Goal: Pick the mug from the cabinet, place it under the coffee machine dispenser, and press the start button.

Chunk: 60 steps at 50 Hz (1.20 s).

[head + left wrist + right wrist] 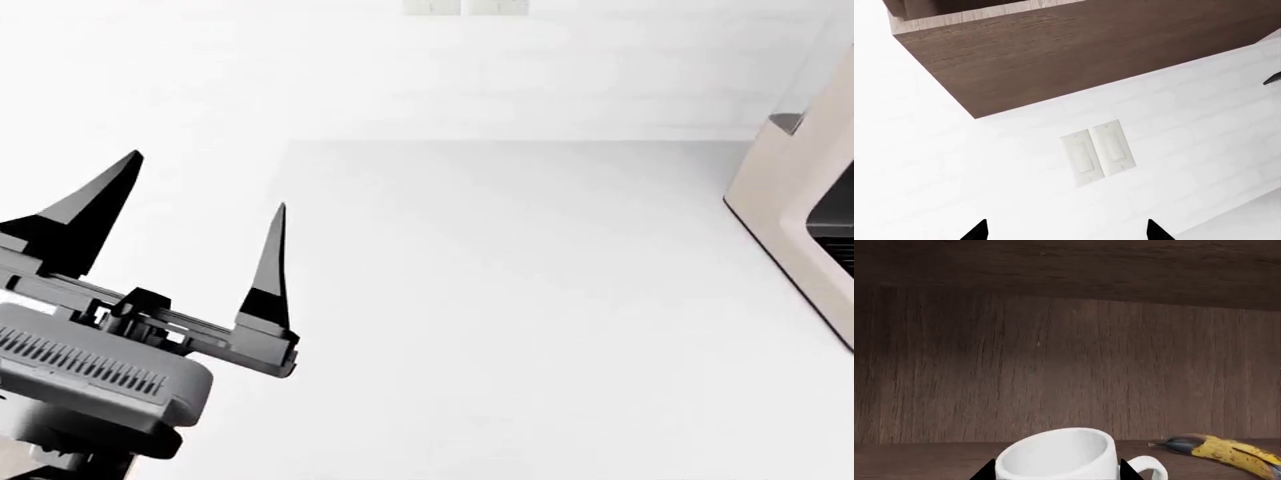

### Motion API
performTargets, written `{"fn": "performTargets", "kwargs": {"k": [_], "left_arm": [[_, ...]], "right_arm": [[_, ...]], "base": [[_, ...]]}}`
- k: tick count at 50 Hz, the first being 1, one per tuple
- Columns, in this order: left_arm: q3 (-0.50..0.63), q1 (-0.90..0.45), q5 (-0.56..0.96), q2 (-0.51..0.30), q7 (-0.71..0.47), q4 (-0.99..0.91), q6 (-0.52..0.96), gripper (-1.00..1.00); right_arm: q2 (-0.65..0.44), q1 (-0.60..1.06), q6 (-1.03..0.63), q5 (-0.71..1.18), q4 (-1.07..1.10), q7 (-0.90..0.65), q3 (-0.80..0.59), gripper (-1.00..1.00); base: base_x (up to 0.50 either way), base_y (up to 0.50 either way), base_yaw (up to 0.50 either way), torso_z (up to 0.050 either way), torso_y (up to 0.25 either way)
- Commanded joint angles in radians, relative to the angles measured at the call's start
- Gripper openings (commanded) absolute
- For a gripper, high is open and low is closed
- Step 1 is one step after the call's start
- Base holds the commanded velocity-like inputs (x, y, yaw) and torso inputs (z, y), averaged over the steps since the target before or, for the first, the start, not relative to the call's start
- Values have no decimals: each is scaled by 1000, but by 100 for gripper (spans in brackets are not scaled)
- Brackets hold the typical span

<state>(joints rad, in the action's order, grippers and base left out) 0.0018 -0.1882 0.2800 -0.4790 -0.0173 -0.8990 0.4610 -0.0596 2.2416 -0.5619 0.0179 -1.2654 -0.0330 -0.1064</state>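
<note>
The white mug (1054,452) stands inside the dark wood cabinet (1054,365), its handle (1151,467) to one side. My right gripper (1057,471) has a black fingertip against each side of the mug and is shut on it. It is out of the head view. My left gripper (187,240) is open and empty, held above the white counter (507,300) at the left. In the left wrist view its tips (979,231) frame only bare wall. The cream coffee machine (787,220) shows at the right edge. Its dispenser is out of view.
A spotted banana (1227,452) lies on the cabinet shelf beside the mug's handle. The cabinet's brown underside (1074,55) hangs above the white wall. Two wall plates (1097,152) sit below it and also show in the head view (467,6).
</note>
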Motion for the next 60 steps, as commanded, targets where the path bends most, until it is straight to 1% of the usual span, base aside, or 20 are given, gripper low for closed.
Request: {"fn": "performTargets", "kwargs": {"k": [1, 7, 15, 20, 30, 33, 41, 60], "left_arm": [[1, 0, 4, -3, -4, 2, -3, 100], [1, 0, 2, -2, 0, 21, -21, 100], [5, -4, 1, -4, 1, 30, -31, 100], [6, -4, 2, -5, -1, 27, -30, 100], [10, -2, 2, -9, -6, 17, -30, 100], [11, 0, 1, -9, -7, 17, -32, 100], [9, 4, 4, -11, -12, 12, -31, 100], [15, -2, 11, -16, -20, 6, -21, 100]], "right_arm": [[1, -27, 14, 4, -43, 35, 75, -100], [4, -36, 48, -10, -43, 30, 86, -100], [-7, 2, 68, -21, -43, 50, 70, -100], [-9, 14, 150, -25, -43, 70, 47, -100], [-14, 39, 331, -14, -43, 69, 54, -100], [-16, 49, 357, -12, -43, 72, 58, -100], [-14, 56, 351, -19, -43, 78, 51, -100], [-34, 50, 308, -10, -43, 139, 43, -100]], "base": [[0, 0, 0, 0, 0], [0, 0, 0, 0, 0], [1, 0, 1, 0, 0], [0, 0, 0, 0, 0], [0, 0, 0, 0, 0], [0, 0, 0, 0, 0], [-40, 0, 0, 0, 0], [-500, 0, 0, 0, 0]]}}
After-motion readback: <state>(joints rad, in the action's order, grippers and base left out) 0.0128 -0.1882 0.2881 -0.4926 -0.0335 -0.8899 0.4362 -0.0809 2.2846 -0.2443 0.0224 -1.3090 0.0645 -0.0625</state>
